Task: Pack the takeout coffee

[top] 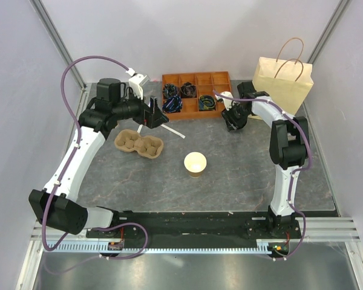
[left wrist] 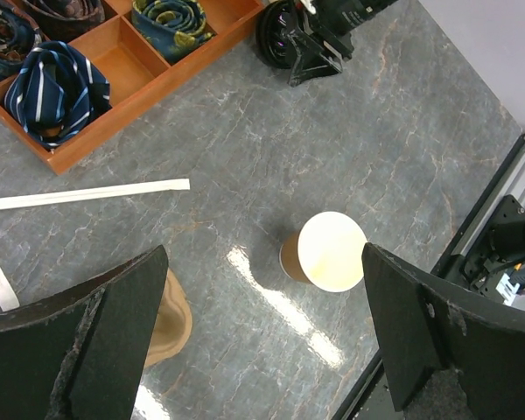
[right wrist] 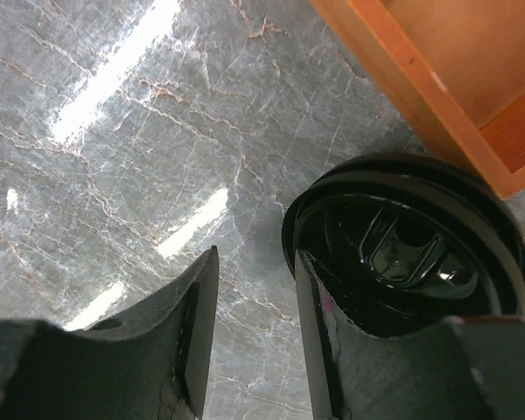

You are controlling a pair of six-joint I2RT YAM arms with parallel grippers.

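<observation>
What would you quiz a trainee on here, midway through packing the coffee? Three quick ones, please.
1. True or false: the black lid is on the brown cup.
2. Where does the paper bag stand? A) at the far right of the table; B) at the near left corner; C) between the arm bases.
3. Which hand is down beside the lid?
Key: 1 false, the cup stands open and the lid is apart from it; 2 A; 3 the right hand.

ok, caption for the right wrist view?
Right fingers open at the edge of a black lid, beside the orange tray.
</observation>
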